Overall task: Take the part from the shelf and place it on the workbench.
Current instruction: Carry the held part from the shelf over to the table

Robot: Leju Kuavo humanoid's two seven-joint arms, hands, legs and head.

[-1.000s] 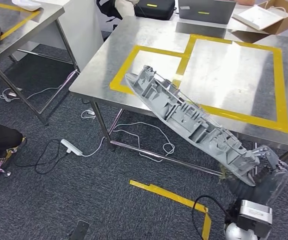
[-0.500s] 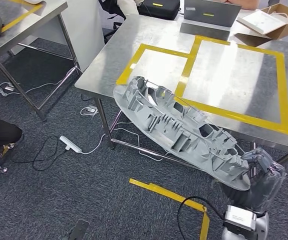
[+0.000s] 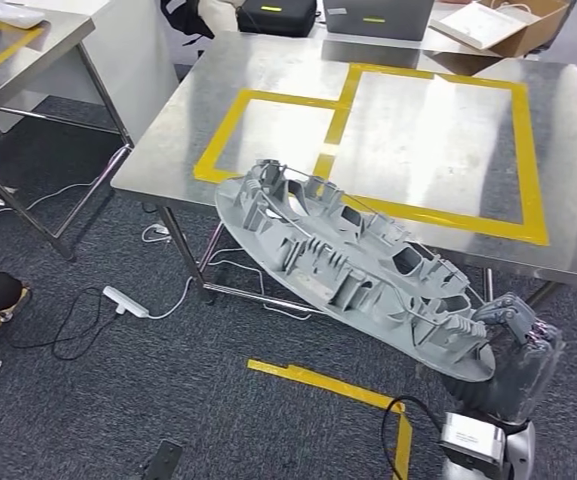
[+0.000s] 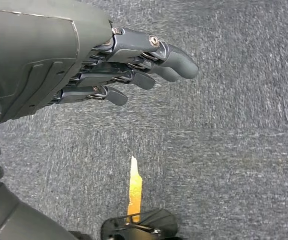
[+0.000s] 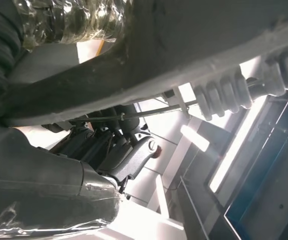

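So the right hand (image 3: 523, 345) has the part (image 3: 353, 265) by one end only, fingers curled over that near edge, and the whole long grey moulding sticks out away from the hand, up and to its left, in mid-air. The far end hangs over the front edge of the bench (image 3: 157, 160), near the corner of the yellow tape (image 3: 217, 135), but I can't tell if it's touching the steel or just floating above it.

The left hand (image 4: 97, 65) is down low over the carpet, holding nothing, fingers stretched out fairly straight and close together.

What worries me: that's a lot of part cantilevered off one grip. If the grip slips or the part twists in the fingers, the far end drops and it goes to the floor. Other risk is the tip catching the bench edge as it goes forward, which would lever the part right out of the hand. It probably needs to be raised clear of the edge before it's pushed in over the tape.
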